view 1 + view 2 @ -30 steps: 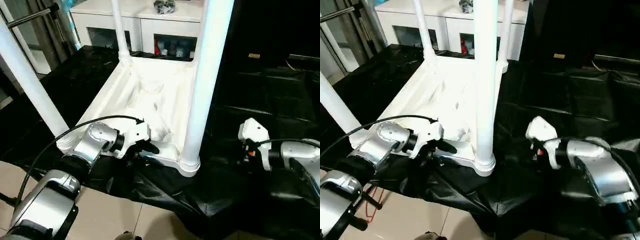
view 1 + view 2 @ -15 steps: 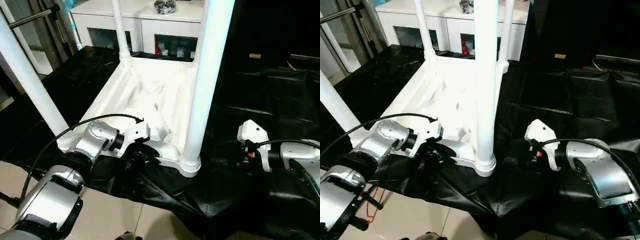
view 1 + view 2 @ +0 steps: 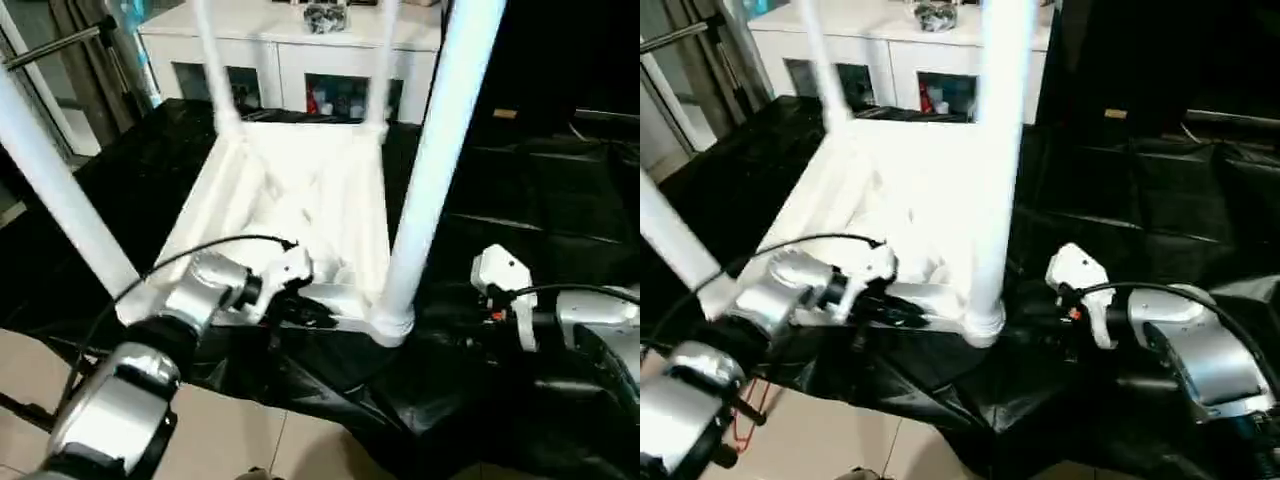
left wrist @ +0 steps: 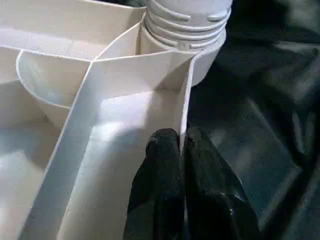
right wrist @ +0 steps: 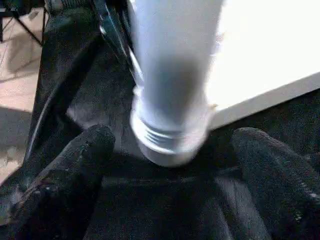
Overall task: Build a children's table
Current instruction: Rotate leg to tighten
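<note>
Left gripper pinches the tabletop's near edge wall, fingers closed on the thin white rim.

Upside down on the black-draped work table, the tabletop has its legs standing up from the corner sockets. Right gripper is spread wide, one finger on either side of the nearest leg, apart from it.

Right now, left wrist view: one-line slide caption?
Left gripper pinching the thin side wall of the upturned white plastic tabletop, beside a ribbed white leg base in its corner socket.
</note>
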Tool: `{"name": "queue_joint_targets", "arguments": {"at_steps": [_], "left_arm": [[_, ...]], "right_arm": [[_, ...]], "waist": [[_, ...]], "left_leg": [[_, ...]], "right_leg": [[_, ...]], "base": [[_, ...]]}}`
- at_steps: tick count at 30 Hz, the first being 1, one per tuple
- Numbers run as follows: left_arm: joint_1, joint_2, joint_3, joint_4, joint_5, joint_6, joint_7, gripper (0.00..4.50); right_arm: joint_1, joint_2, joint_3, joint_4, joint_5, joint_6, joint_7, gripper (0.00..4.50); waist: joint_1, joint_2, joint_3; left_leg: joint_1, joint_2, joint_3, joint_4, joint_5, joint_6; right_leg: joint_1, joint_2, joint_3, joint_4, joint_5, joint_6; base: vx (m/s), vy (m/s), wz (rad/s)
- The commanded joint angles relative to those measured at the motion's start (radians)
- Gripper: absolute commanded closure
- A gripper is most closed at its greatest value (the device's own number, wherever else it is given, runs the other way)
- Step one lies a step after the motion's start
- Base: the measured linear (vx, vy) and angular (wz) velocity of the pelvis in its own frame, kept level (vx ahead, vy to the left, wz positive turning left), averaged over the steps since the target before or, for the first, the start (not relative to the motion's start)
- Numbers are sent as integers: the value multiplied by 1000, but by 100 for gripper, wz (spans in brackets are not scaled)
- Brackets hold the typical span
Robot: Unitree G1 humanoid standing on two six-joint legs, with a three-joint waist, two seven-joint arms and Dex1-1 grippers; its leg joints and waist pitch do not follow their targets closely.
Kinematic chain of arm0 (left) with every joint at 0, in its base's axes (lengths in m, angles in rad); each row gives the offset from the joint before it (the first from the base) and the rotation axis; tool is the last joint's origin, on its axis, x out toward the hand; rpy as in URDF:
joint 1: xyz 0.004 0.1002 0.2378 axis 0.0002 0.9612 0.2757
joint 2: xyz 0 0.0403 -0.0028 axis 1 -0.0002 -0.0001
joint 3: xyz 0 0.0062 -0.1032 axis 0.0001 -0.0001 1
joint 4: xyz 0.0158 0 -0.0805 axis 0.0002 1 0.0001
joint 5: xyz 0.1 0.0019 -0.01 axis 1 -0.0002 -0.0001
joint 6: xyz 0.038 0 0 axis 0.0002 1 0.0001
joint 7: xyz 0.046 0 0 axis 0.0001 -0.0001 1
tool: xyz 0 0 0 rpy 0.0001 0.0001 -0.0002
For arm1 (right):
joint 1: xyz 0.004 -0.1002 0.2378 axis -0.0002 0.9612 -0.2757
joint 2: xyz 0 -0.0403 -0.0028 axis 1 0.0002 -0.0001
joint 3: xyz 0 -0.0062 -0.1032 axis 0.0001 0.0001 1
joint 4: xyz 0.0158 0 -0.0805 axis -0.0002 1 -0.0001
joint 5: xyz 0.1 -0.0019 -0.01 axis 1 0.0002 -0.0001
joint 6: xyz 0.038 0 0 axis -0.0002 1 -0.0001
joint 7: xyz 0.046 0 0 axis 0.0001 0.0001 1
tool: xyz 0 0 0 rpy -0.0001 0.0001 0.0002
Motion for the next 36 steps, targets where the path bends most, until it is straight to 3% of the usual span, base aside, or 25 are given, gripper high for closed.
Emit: {"name": "queue_joint_targets", "arguments": {"at_steps": [1, 2, 4, 5, 6, 7, 8, 9, 11, 14, 16, 18, 21, 25, 28, 31, 33, 36], "left_arm": [[54, -9, 32, 35, 27, 101, 175, 450], [65, -27, 60, 0, 14, 131, 241, 450], [81, -35, 67, -41, 8, 143, 252, 450], [110, -43, 68, -107, 6, 137, 253, 450], [128, -45, 63, -150, 8, 140, 249, 450], [138, -45, 59, -172, 12, 134, 249, 450], [157, -45, 52, -219, 21, 135, 256, 450], [157, -44, 52, -221, 21, 135, 257, 450], [164, -42, 53, -248, 28, 140, 274, 450], [166, -33, 48, -271, 32, 140, 275, 450], [180, -24, 44, -315, 22, 156, 258, 450], [186, -21, 42, -329, 20, 163, 248, 450], [206, -12, 37, -377, 22, 183, 231, 450], [207, -6, 31, -393, 14, 188, 207, 450], [207, -6, 31, -393, 14, 188, 207, 450], [207, -6, 31, -393, 14, 188, 207, 450], [204, -4, 27, -396, 13, 191, 197, 450], [197, 1, 22, -404, 13, 202, 180, 450]], "right_arm": [[-7, 16, -6, -5, 6, -10, -29, 4], [-14, 37, -5, 9, -3, -20, -58, 4], [-20, 52, 1, 23, -18, -32, -81, 4], [-32, 74, 13, 44, -53, -62, -123, 4], [-46, 96, 17, 66, -65, -57, -153, 4], [-56, 110, 20, 80, -75, -65, -173, 4], [-82, 143, 26, 117, -100, -81, -221, 4], [-85, 146, 27, 122, -103, -82, -228, 4], [-115, 172, 36, 167, -135, -89, -281, 4], [-140, 192, 37, 198, -143, -91, -308, 4], [-164, 221, 24, 229, -125, -93, -319, 4], [-169, 225, 28, 238, -126, -101, -316, 4], [-191, 241, 53, 293, -149, -131, -298, 4], [-217, 256, 72, 349, -164, -153, -294, 4], [-217, 256, 72, 349, -164, -153, -294, 4], [-217, 256, 72, 349, -164, -153, -294, 4], [-241, 273, 87, 395, -175, -170, -293, 30], [-293, 313, 108, 485, -193, -202, -299, 41]], "waist": [[-3, -25, -38], [-9, -25, -37], [-24, -28, -35], [-34, -30, -36], [-48, -33, -36], [-53, -28, -39], [-63, -31, -41], [-68, -25, -39], [-70, -33, -39], [-61, -32, -42], [-55, -32, -44], [-45, -28, -49], [-38, -34, -51], [-31, -34, -57], [-21, -32, -64], [-21, -31, -59], [-22, -35, -55], [-29, -29, -55]], "left_leg": [[27, 57, -41, -63, -312, 37], [28, 53, -45, -66, -334, 27], [20, 52, -53, -76, -356, 17], [24, 53, -57, -76, -376, 11], [14, 50, -60, -79, -379, 10], [15, 51, -62, -79, -377, 11], [8, 50, -64, -81, -371, 17], [15, 50, -64, -82, -386, 17], [31, 48, -60, -76, -399, 19], [34, 55, -58, -80, -390, 22], [26, 59, -57, -85, -354, 28], [19, 65, -53, -88, -295, 34], [16, 62, -47, -82, -251, 44], [8, 58, -43, -76, -170, 70], [2, 62, -43, -72, -100, 93], [4, 62, -43, -74, -144, 87], [6, 61, -42, -76, -179, 71], [7, 61, -44, -78, -196, 52]], "right_leg": [[22, -100, 43, -126, -538, -140], [26, -101, 37, -135, -599, -113], [33, -99, 27, -139, -621, -80], [30, -103, 25, -141, -634, -67], [37, -104, 20, -145, -643, -54], [39, -107, 18, -146, -635, -57], [45, -107, 9, -147, -613, -54], [36, -105, 2, -153, -610, -53], [25, -110, 1, -158, -606, -67], [23, -112, 11, -149, -554, -89], [29, -113, 18, -138, -491, -110], [34, -111, 25, -124, -369, -147], [36, -114, 34, -111, -301, -184], [42, -111, 35, -101, -246, -194], [43, -107, 34, -86, -138, -211], [43, -108, 32, -92, -182, -210], [41, -109, 33, -101, -251, -190], [38, -110, 31, -103, -292, -191]], "base": [[0, 0, 0], [0, 0, 0], [0, 0, 0], [0, 0, 0], [0, 0, 0], [-7, 24, -20], [-7, 24, -20], [0, 0, 0], [0, 0, 0], [0, 0, 0], [0, 0, 0], [0, 0, 0], [0, 0, 0], [0, 0, 0], [0, 0, 0], [0, 0, 0], [0, 0, 0], [0, 0, 0]]}}
